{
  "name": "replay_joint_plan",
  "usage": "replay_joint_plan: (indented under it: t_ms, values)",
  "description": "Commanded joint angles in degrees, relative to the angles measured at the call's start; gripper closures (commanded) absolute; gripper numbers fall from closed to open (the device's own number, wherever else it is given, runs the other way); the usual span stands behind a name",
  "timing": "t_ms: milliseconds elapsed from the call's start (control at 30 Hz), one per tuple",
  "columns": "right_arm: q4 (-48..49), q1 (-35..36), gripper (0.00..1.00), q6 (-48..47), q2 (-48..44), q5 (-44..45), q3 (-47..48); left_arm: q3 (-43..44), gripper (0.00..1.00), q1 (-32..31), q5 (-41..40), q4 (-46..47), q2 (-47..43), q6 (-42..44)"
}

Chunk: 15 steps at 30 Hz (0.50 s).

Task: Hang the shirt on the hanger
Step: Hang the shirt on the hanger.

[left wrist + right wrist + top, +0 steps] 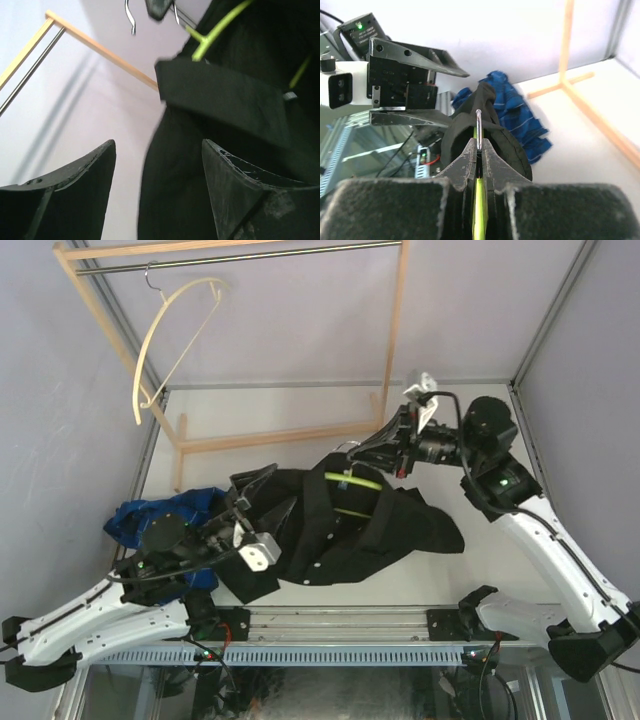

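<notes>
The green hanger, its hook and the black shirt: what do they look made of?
The hanger: probably plastic, uniformly lime-green, smooth and thin. Its hook: likely bare metal wire, silver with a bright glint. The shirt: woven fabric, matte black, draping in soft folds; the fibre cannot be told.

Two shirts (400, 525) (135, 518), one green hanger (355, 481), one cream hanger (165, 325), one rack (395, 330)
</notes>
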Motion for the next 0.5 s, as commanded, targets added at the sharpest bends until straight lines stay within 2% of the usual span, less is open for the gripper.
replay_joint_plan:
  t_ms: [0,167,367,467]
  values:
    - [0.24,-5.48,1.00,-4.72,-3.88,-2.65,5.87,-2.63,0.25,0.28,-3.29,4.48,-4.72,-7.16]
    - [2.63,-11.85,1.00,-3.05,-5.30,-5.57,8.28,-3.89,0.20,0.27,-6.44,4.51,-9.95,-11.37]
    - [1.34,-18.52,1.00,-2.37,-3.66,-8.69,17.40,-4.82,0.02,0.25,-20.60,9.26,-11.73,-18.97]
    - [-2.88,-19.27,1.00,-4.64,-1.95,-7.07,24.50,-4.58,0.00,0.32,-27.88,13.34,-10.32,-23.99]
